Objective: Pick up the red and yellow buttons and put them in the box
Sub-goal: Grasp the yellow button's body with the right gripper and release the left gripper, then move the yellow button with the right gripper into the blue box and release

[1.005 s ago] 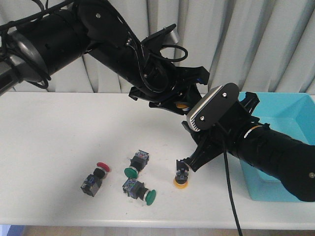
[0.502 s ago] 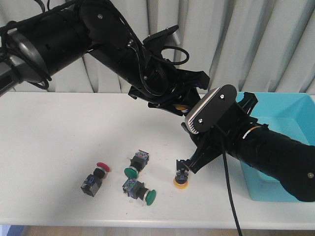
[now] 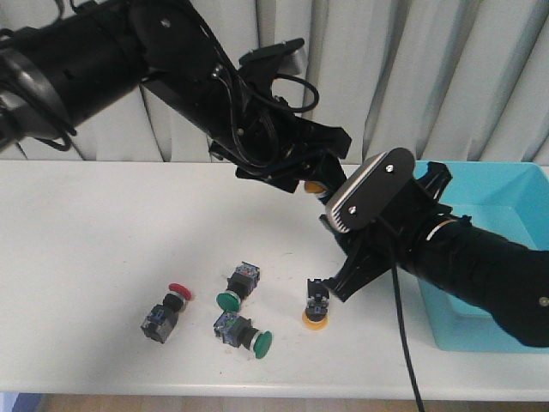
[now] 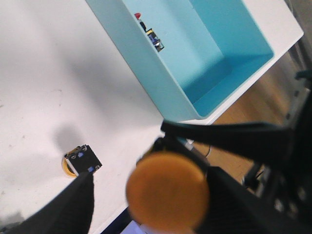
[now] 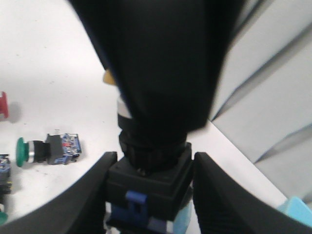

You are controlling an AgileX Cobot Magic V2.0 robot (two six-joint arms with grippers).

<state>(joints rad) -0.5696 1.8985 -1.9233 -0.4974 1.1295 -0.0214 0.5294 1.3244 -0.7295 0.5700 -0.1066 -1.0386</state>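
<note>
A yellow button hangs in the air between both grippers. My right gripper is shut on its black body. My left gripper stands open around its cap, with one finger clear of the cap. A second yellow button stands cap-down on the table and also shows in the left wrist view. A red button lies at the front left. The light-blue box is at the right; a red button lies in it.
Two green-capped buttons lie between the red button and the standing yellow one; one shows in the right wrist view. Grey curtains hang behind the table. The table's front edge runs close below the buttons.
My left arm has drawn back a little up and to the left, while the yellow button stays in place at the right gripper. The right arm has not moved.
</note>
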